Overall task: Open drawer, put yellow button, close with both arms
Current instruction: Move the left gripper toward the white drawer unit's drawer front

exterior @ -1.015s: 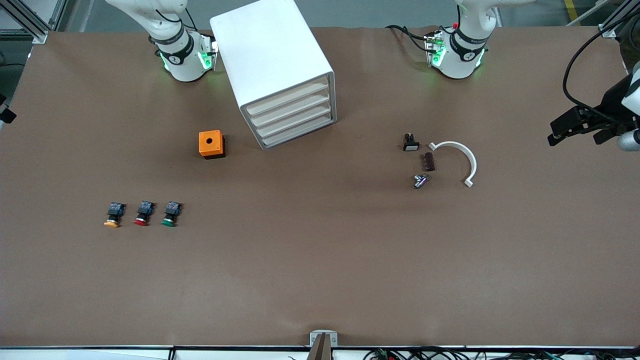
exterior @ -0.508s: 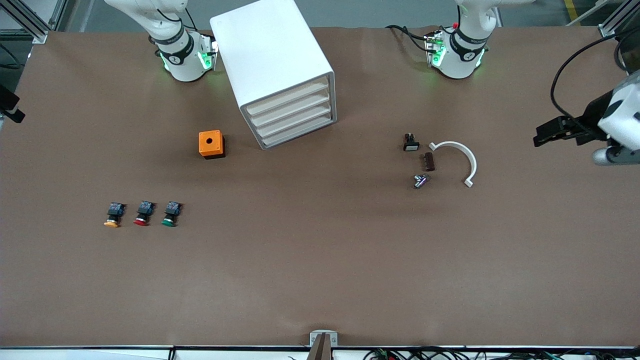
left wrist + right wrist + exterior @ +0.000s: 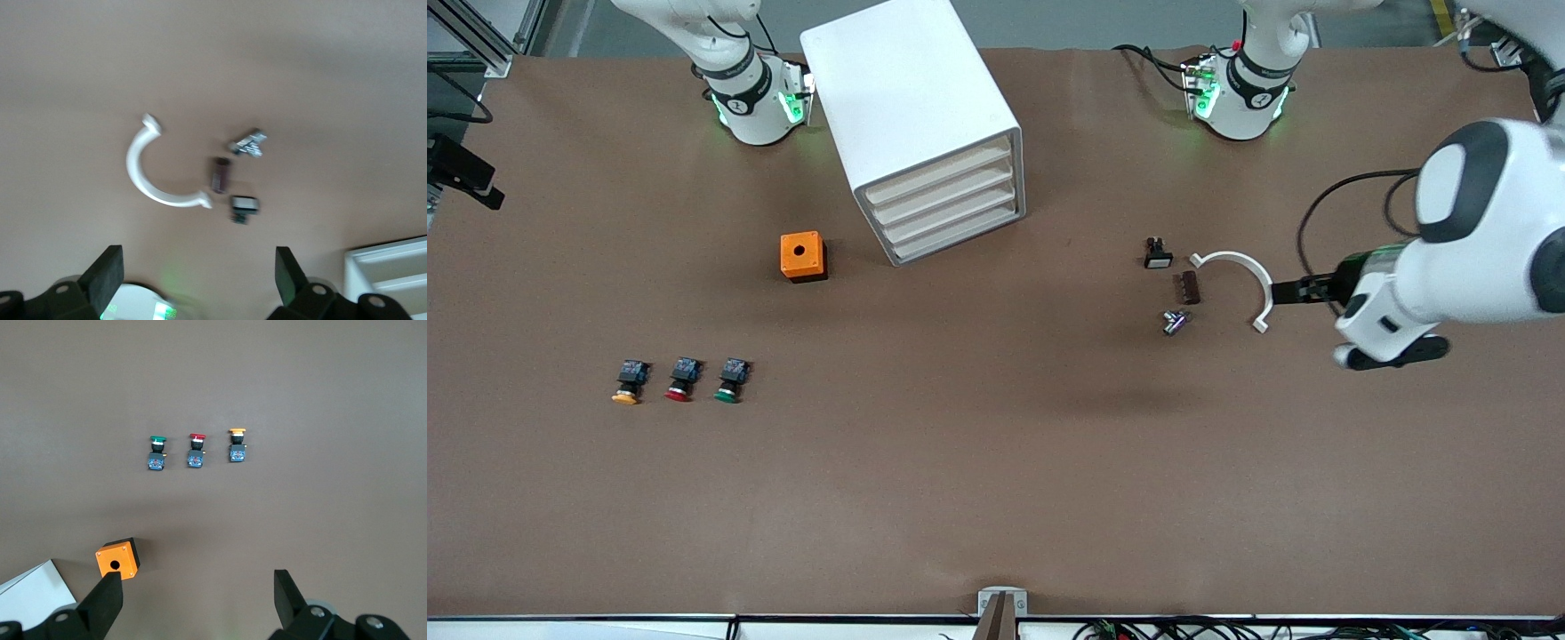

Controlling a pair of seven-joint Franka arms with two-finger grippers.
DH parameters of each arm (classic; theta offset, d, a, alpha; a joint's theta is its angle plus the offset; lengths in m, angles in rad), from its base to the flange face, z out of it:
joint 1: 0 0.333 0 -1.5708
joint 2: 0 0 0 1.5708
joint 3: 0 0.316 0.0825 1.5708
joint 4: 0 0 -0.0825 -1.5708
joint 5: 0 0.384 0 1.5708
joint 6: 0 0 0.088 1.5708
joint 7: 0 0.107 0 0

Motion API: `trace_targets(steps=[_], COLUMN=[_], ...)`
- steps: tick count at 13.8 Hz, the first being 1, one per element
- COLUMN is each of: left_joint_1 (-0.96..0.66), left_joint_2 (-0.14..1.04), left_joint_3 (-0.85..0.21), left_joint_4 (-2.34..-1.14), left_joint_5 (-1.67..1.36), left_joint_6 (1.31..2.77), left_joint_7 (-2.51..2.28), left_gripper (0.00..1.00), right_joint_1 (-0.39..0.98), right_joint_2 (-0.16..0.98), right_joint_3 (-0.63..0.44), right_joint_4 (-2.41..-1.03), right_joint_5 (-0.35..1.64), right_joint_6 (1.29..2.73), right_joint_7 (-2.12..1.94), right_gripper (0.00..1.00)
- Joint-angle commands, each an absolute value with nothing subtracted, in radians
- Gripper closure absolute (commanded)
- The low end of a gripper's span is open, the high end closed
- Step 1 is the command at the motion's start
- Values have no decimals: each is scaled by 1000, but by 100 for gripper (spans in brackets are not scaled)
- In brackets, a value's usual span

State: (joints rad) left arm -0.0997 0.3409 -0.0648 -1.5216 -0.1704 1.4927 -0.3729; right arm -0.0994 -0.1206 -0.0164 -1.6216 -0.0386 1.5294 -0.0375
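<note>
Front view: white cabinet (image 3: 925,133) standing on the brown bench (image 3: 996,480) between the two arm bases, all four drawers shut, the drawer (image 3: 938,176) highest of them flush with the rest. Orange box (image 3: 803,256) with a round hole on top, nearer the camera than the cabinet, toward the right arm's end. Nearer still, a row of three: yellow button (image 3: 628,381) outermost toward that end, then red button (image 3: 681,379), then green button (image 3: 731,380), close but apart. Toward the left arm's end, a white curved clip (image 3: 1249,280), a dark brown block (image 3: 1190,287), a small black switch (image 3: 1158,253) and a metal part (image 3: 1176,321). Left end effector (image 3: 1288,292) in the air just beside the clip. Right end effector (image 3: 463,169) at the picture's edge, over the bench's right-arm end.

Left wrist view: left end effector (image 3: 197,277) spread wide, holding nothing, over bare bench near the clip (image 3: 150,172), brown block (image 3: 221,174), switch (image 3: 244,206) and metal part (image 3: 249,142); cabinet corner (image 3: 390,267) at the edge.

Right wrist view: right end effector (image 3: 197,597) spread wide, empty, above bare bench; yellow button (image 3: 237,444), red button (image 3: 196,450), green button (image 3: 157,453) in line, well apart from it; orange box (image 3: 118,558) beside one finger (image 3: 105,603).
</note>
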Motion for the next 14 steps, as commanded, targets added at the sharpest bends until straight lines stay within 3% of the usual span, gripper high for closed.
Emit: trace_targets(steps=[1, 14], left_joint_1=[-129, -383], left_joint_2=[406, 673], left_joint_3=[-63, -64], left_joint_4=[-1490, -1374], left_joint_5=[-306, -793], left_joint_6=[1477, 1445], left_joint_7=[-562, -1708], left_gripper=[0, 0], right_joint_1=[-124, -172], right_joint_2=[-123, -106], right_joint_3=[-25, -25], right_joint_4=[-1623, -1637], right_joint_5=[43, -6], right_joint_6=[1531, 1551], right_joint_7=[-40, -107], right_gripper=[0, 0])
